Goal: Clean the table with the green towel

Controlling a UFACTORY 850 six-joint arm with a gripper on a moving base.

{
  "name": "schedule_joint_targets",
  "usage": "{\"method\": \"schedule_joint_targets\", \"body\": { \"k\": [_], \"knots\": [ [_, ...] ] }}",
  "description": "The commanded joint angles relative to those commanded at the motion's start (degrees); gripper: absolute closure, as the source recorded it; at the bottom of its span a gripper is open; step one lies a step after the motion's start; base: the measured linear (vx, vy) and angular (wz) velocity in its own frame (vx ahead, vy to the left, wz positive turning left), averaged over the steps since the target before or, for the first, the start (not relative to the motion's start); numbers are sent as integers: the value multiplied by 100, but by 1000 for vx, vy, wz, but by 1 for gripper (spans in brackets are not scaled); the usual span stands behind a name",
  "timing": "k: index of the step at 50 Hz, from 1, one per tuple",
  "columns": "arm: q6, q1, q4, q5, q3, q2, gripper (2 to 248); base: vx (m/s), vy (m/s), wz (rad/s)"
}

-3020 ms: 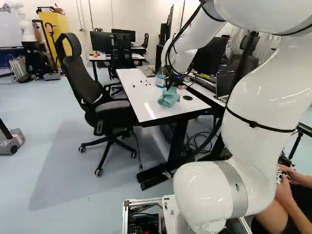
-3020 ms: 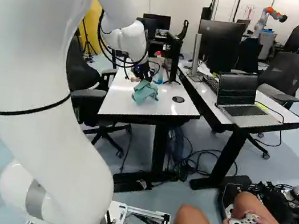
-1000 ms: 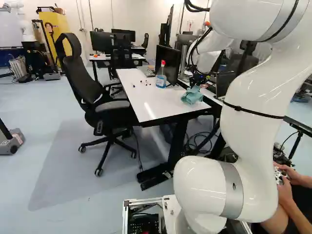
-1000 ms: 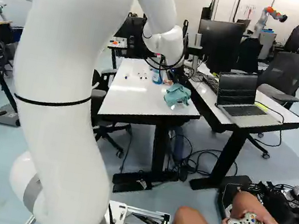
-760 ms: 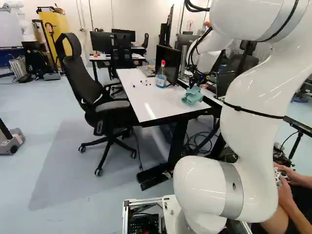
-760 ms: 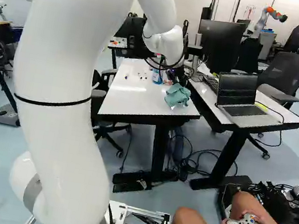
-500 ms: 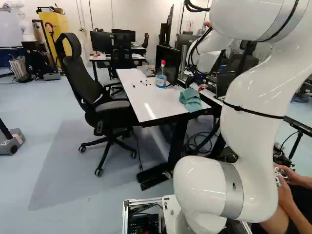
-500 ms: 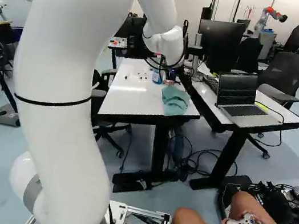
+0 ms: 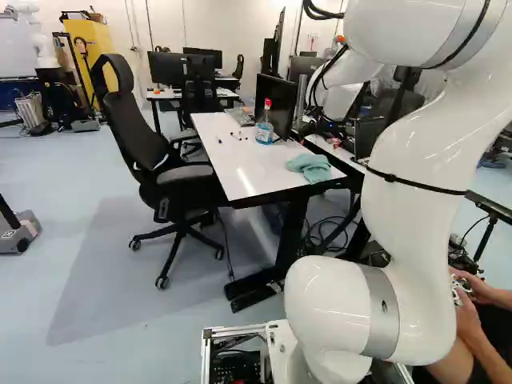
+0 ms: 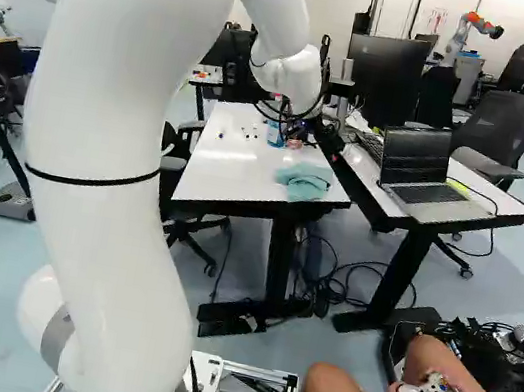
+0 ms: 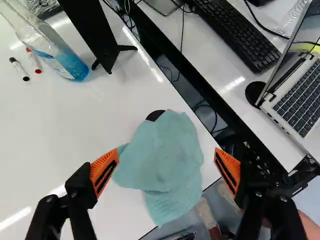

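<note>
Gripper poised above the work, its two orange-padded fingers wide apart, we hover over the green towel, loosely folded below our open fingers near the edge of the white table. We judge the cloth light, limp and hard to damage, apt to slump from a shallow pinch. Our best hold is the layered middle, fingers low and a thick fold between them; a corner alone would likely leave the rest trailing. At three o'clock from the towel, an open laptop sits on the neighboring desk. Farther off, a spray bottle stands at eleven, markers at ten.
</note>
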Motion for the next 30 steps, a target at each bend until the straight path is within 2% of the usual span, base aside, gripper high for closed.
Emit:
{"method": "schedule_joint_targets", "body": {
  "k": [30],
  "knots": [
    [0,29,0,101,96,49,3,0,0,0]
  ]
}}
